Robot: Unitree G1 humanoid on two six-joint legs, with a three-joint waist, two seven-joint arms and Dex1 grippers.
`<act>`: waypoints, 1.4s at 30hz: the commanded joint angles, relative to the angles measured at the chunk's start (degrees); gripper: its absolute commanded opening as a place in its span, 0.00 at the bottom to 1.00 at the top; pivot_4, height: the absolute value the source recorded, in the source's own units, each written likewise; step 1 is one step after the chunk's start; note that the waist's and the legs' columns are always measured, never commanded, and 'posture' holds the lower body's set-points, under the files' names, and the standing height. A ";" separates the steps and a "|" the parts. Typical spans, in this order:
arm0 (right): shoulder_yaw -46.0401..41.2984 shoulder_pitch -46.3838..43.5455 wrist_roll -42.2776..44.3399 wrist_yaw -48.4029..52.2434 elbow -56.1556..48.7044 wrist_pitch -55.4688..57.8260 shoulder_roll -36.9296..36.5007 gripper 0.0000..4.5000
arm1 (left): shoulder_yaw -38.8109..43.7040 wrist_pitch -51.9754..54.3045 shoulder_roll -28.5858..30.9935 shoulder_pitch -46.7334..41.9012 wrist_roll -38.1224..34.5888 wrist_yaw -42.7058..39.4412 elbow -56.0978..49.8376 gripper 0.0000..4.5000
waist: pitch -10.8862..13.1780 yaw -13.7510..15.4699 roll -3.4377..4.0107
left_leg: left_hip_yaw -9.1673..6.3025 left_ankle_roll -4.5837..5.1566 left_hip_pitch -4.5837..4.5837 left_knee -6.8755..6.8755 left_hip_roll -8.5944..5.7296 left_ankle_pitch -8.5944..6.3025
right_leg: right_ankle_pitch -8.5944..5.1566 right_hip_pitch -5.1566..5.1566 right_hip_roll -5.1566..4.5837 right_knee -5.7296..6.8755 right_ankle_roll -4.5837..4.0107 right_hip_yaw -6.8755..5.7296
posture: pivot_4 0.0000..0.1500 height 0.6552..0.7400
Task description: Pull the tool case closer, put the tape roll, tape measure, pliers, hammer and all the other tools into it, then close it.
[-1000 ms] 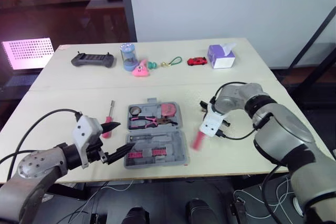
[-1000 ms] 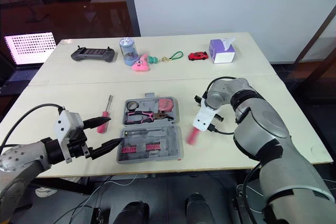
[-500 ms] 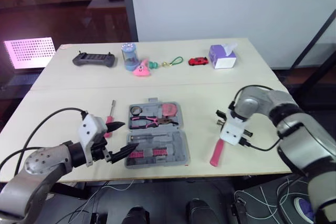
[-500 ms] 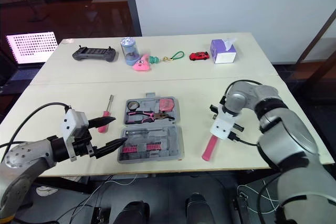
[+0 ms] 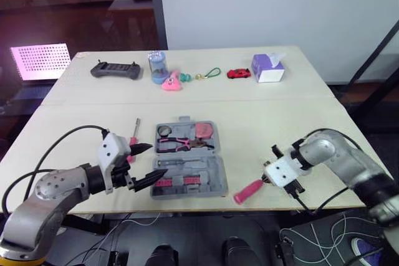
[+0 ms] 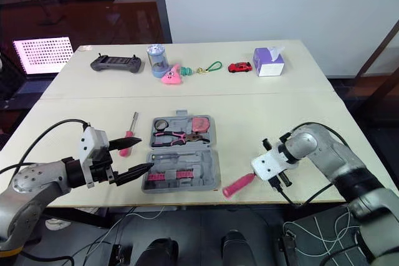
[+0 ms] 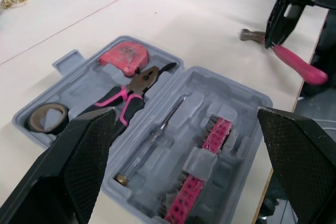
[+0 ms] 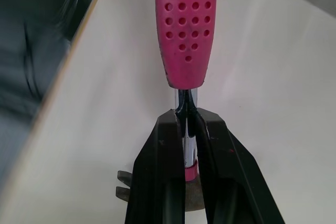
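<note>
The right gripper (image 8: pixel 186 121) is clamping the hammer (image 6: pixel 239 183) by the bare metal shaft just beside its head. The hammer is lying flat near the front edge of the table (image 6: pixel 280 123), perhaps resting on it; this is hard to judge. Its long axis is running from the gripper toward the tool case (image 6: pixel 209 169), with the pink handle pointing at the case's right front corner but staying apart from it. So the case is lying to the robot's left of the hammer, and the right arm is the nearer one. The case is standing open, and which recess is waiting for the hammer is not clear. The left gripper (image 6: pixel 143 154) is hovering wide open and empty at the case's left side.
</note>
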 commanded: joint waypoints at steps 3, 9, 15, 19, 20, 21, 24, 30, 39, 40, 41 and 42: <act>-10.61 8.04 11.19 -6.00 -19.70 44.35 1.71 0.00 | 0.28 -0.96 0.84 -0.50 0.80 -0.78 -0.49 1.00 | 0.00 0.42 -0.01 | -0.02 0.00 -0.01 -0.01 0.00 0.00 | 0.00 0.01 0.00 -0.01 0.00 -0.02 | 1.00 1.00; -19.49 6.26 11.81 -27.82 -21.68 70.65 17.98 0.00 | 0.06 -0.86 0.89 -1.45 1.03 -1.31 -0.05 1.00 | -0.04 -0.10 -0.06 | -0.07 0.01 0.03 -0.03 0.01 0.00 | 0.00 0.00 0.07 0.00 -0.01 -0.02 | 1.00 1.00; -19.27 2.31 9.57 -40.88 -14.25 69.13 25.17 0.00 | -0.41 -0.80 1.12 -2.94 1.23 -1.86 0.63 1.00 | -0.05 0.12 -0.08 | -0.04 0.00 -0.02 0.00 -0.03 0.00 | 0.00 0.00 0.00 -0.04 0.00 -0.02 | 1.00 1.00; -19.24 -0.34 8.75 -46.72 -8.66 65.87 28.31 0.00 | -0.42 -0.91 1.10 -3.55 1.24 -2.09 0.93 1.00 | -0.06 -0.27 -0.08 | -0.04 0.00 0.01 -0.03 -0.02 0.00 | 0.00 -0.02 0.02 -0.01 0.00 -0.02 | 1.00 1.00; -19.09 -0.89 8.53 -47.88 -7.30 64.70 28.81 0.00 | -0.45 -0.91 1.06 -3.61 1.27 -2.10 0.92 1.00 | -0.06 -0.32 -0.08 | -0.04 0.00 0.01 -0.02 -0.02 0.00 | 0.00 -0.02 0.02 -0.01 0.00 -0.02 | 1.00 1.00; -19.47 -1.62 8.68 -49.26 -5.56 63.66 29.87 0.00 | -0.56 -0.88 0.98 -3.65 1.31 -2.08 0.85 1.00 | -0.06 -0.32 -0.09 | -0.04 0.00 0.02 -0.02 -0.02 0.00 | 0.01 -0.01 0.02 -0.01 0.00 -0.02 | 1.00 1.00; -21.72 -2.44 10.83 -51.34 -3.31 62.63 32.69 0.00 | -0.51 -0.98 0.94 -3.40 1.33 -2.18 0.62 1.00 | -0.11 -0.47 -0.18 | -0.04 0.00 0.04 -0.01 -0.02 0.00 | 0.01 0.01 0.02 0.03 0.00 -0.02 | 1.00 1.00; -22.70 -0.30 14.05 -46.69 -7.94 57.90 29.28 0.63 | 0.06 -1.42 1.02 -2.86 1.18 -2.53 0.56 1.00 | -0.08 -0.27 -0.13 | -0.04 0.01 -0.01 -0.04 -0.02 0.00 | 0.01 -0.06 0.02 0.03 0.00 -0.02 | 1.00 1.00; -21.51 4.68 13.47 -43.22 -2.81 40.18 25.61 0.71 | -0.63 -2.82 0.51 -3.91 1.45 -2.95 1.83 1.00 | -0.08 -0.57 -0.13 | -0.03 0.02 0.04 -0.05 0.00 -0.01 | 0.00 -0.02 0.05 0.03 0.00 -0.02 | 1.00 1.00; -21.57 4.56 13.80 -43.37 -2.07 39.86 26.23 0.71 | -0.62 -2.86 0.52 -4.02 1.40 -2.92 1.87 1.00 | -0.08 -0.65 -0.13 | -0.03 0.02 0.03 -0.05 0.00 -0.01 | 0.00 -0.02 0.04 0.03 0.00 -0.01 | 1.00 1.00; -21.41 4.39 14.09 -43.30 -1.52 39.69 26.79 0.71 | -0.59 -2.90 0.58 -4.08 1.40 -2.95 1.93 1.00 | -0.08 -0.71 -0.13 | -0.03 0.02 0.03 -0.04 0.00 -0.01 | 0.00 -0.02 0.04 0.03 0.01 -0.02 | 1.00 1.00; -21.11 4.23 14.35 -43.00 -1.23 39.67 27.26 0.71 | -0.51 -2.95 0.66 -4.03 1.41 -3.02 1.99 1.00 | -0.08 -0.73 -0.13 | -0.03 0.02 0.01 -0.04 0.00 -0.01 | 0.00 -0.03 0.04 0.02 0.01 -0.01 | 1.00 1.00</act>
